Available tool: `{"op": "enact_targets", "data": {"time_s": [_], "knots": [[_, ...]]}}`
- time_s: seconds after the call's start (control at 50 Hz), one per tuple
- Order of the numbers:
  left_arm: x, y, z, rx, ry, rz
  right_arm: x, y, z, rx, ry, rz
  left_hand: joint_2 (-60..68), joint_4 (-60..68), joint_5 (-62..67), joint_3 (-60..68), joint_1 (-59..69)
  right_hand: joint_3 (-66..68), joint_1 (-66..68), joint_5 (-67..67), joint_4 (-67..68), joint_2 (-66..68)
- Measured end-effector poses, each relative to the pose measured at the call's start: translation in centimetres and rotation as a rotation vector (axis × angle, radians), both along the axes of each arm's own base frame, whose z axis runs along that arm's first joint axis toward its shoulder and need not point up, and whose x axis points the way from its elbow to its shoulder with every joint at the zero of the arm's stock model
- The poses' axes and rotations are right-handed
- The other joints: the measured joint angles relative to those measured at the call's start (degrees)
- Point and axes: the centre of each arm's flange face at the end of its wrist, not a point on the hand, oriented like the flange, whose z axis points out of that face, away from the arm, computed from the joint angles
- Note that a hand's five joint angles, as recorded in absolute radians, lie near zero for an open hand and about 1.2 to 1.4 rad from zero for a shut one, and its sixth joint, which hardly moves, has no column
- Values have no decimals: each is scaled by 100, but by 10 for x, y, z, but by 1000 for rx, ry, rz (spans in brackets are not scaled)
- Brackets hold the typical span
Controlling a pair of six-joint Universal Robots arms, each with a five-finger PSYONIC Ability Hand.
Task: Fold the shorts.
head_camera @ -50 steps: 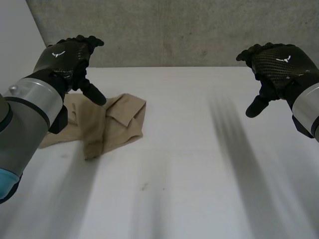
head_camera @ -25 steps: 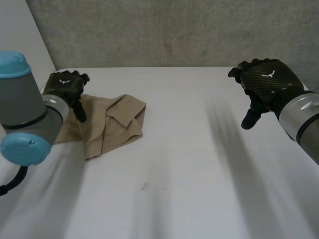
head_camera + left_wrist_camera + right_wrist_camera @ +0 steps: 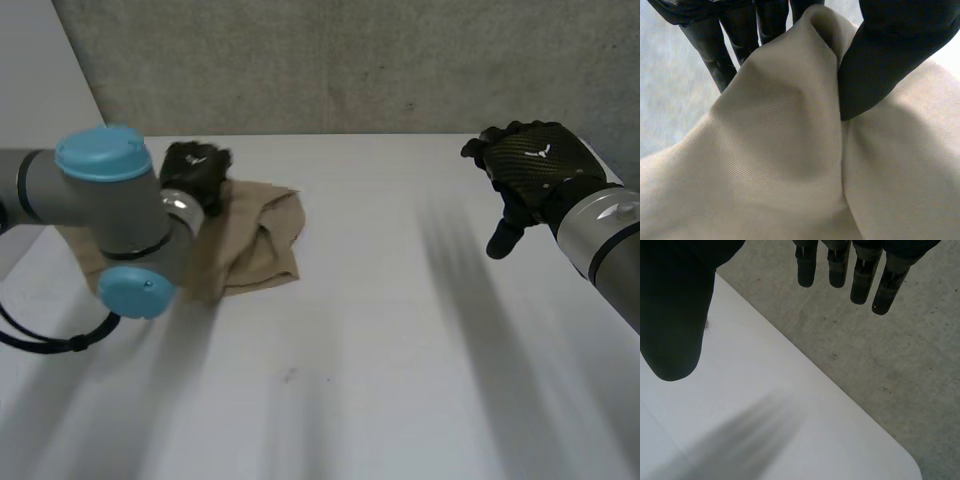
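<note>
In the head view, one pair of shorts (image 3: 255,240) lies bunched at 10 o'clock on the table (image 3: 380,340), with my left hand (image 3: 195,168) at its far edge and my right hand (image 3: 530,170) raised at 2 o'clock, well apart. In the left wrist view, fingers (image 3: 715,55) and thumb (image 3: 890,60) pinch a ridge of the cloth. I fear only one layer is caught, so a pull could drag the whole bunch, as nothing pins it down. In the right wrist view, the fingers are straight and hold nothing. I count two hands and one garment.

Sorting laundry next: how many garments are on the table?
1: the tan shorts, bunched at the table's far left, pinched by the left hand; its arm could hide more.
</note>
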Motion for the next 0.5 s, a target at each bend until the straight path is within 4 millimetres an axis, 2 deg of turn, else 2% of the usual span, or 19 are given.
{"op": "enact_targets", "data": {"time_s": [0.02, 0.06, 0.08, 0.1, 0.12, 0.16, 0.18, 0.2, 0.24, 0.26, 0.28, 0.3, 0.32, 0.34, 0.36, 0.38, 0.5], "knots": [[-9, 11, 8, -4, 27, -26, 0, 0, 1, -3, 1, 0, 11, 18, 0, 20, -2, 0, 0, 0, 0, 0], [-12, 16, 10, -4, 37, -36, 0, 0, 1, -4, 2, 0, 11, 18, 0, 20, -2, 0, 0, 0, 0, 0], [-30, 45, 21, 12, 99, -99, 0, 0, 3, -11, 3, -1, 17, 26, 0, 39, -2, 0, 0, 0, 0, 0], [-39, 64, 24, 35, 132, -139, 0, 0, 4, -16, 3, -1, 27, 51, 0, 53, -2, 0, 0, 0, 0, 0], [-43, 72, 24, 47, 144, -155, 0, 0, 4, -17, 3, -1, 27, 51, 0, 53, -2, 0, 0, 0, 0, 0], [-57, 107, 20, 109, 184, -221, -1, -1, 6, -23, 3, -3, 34, 62, 0, 62, -2, 0, 0, 0, 0, 0], [-59, 114, 18, 125, 189, -235, -1, -1, 6, -25, 3, -3, 34, 62, 0, 62, -2, 0, 0, 0, 0, 0], [-65, 135, 12, 174, 199, -271, -1, -2, 7, -28, 2, -5, -66, -51, -29, -32, -16, 0, 0, 0, 0, 0], [-69, 157, 5, 224, 204, -306, -2, -3, 8, -32, 1, -7, -464, -403, -133, -342, -123, 0, 0, 0, 0, 0], [-71, 167, 1, 249, 203, -321, -2, -3, 8, -34, 1, -8, -1795, -1792, -1430, -1703, -1572, 0, 0, 0, 0, 0], [-71, 171, 0, 259, 203, -326, -2, -3, 8, -35, 0, -9, -1795, -1792, -1430, -1703, -1572, 0, 0, 0, 0, 0], [-72, 180, -3, 284, 201, -339, -2, -4, 9, -36, 0, -10, -2747, -2759, -2386, -2644, -2625, 0, 0, 0, 0, 0], [-72, 180, -3, 284, 201, -339, -2, -4, 9, -36, 0, -10, -2747, -2759, -2386, -2644, -2625, 0, 0, 0, 0, 0], [-70, 190, -2, 308, 204, -348, -3, -5, 9, -38, -1, -12, -2747, -2759, -2386, -2644, -2625, 0, 0, 0, 0, 0], [-68, 189, 0, 307, 208, -344, -3, -5, 8, -38, -1, -12, -4794, -4814, -4475, -4662, -4479, 0, 0, 0, 0, 0], [-66, 187, 3, 302, 213, -335, -3, -5, 8, -38, -1, -11, -4948, -4991, -4666, -4847, -4592, 0, 0, 0, 0, 0], [-33, 132, 31, 218, 271, -191, -1, -5, 6, -31, 1, -6, -5196, -5226, -4937, -5119, -4721, 0, 0, 0, 0, 0]]}}
